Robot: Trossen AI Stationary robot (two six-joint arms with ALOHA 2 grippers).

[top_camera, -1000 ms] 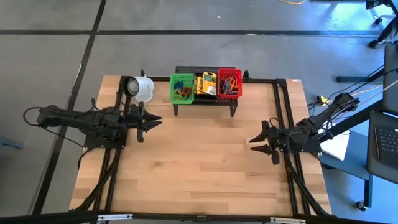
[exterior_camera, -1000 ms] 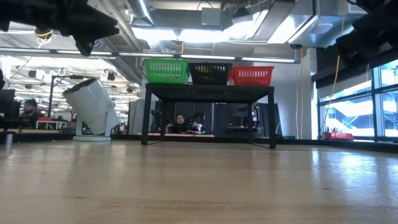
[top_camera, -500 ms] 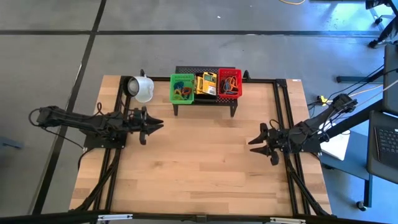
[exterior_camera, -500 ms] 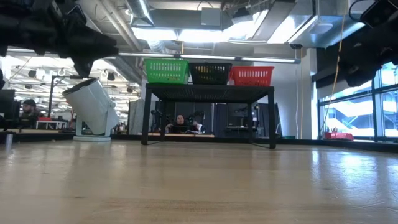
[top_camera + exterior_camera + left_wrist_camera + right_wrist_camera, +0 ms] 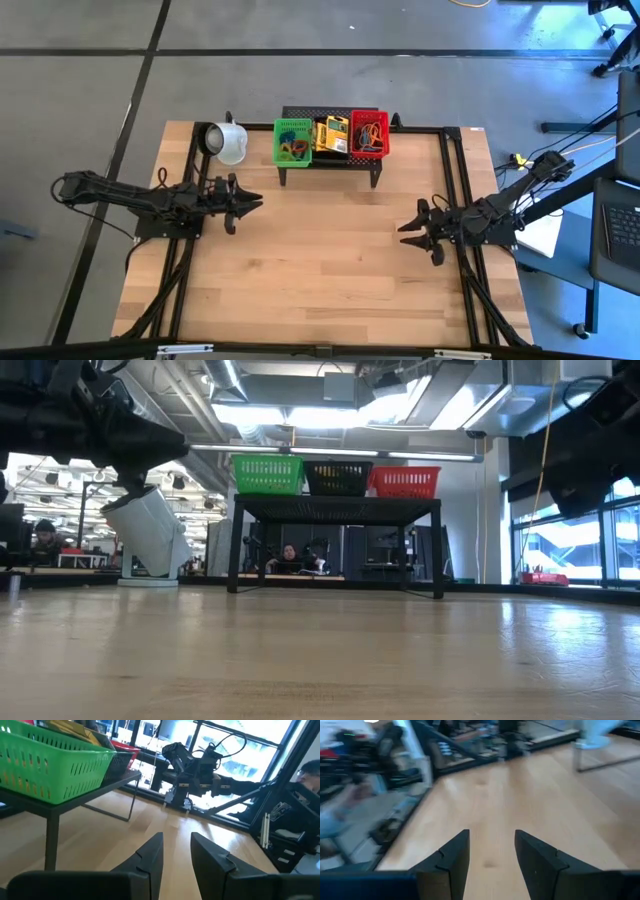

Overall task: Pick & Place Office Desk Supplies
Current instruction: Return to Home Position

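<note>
The left tool (image 5: 247,199) hovers over the left side of the counter (image 5: 320,270) and points inward. Its two fingers (image 5: 150,854) are a narrow gap apart with nothing between them. Just beyond it, toward the back edge, a white drum-like container rests tilted. Farther along from that tool stands the black mesh shelf (image 5: 300,110), carrying three bins in a row: a green bin (image 5: 278,138) with coloured loops (image 5: 293,150), a black bin (image 5: 338,477) holding the yellow boxes (image 5: 333,135), and a red bin (image 5: 384,136) with more loops. The right tool (image 5: 407,228) hangs over the counter's right side, well apart from the shelf and facing the left tool. Its fingers (image 5: 451,857) are parted and empty.
</note>
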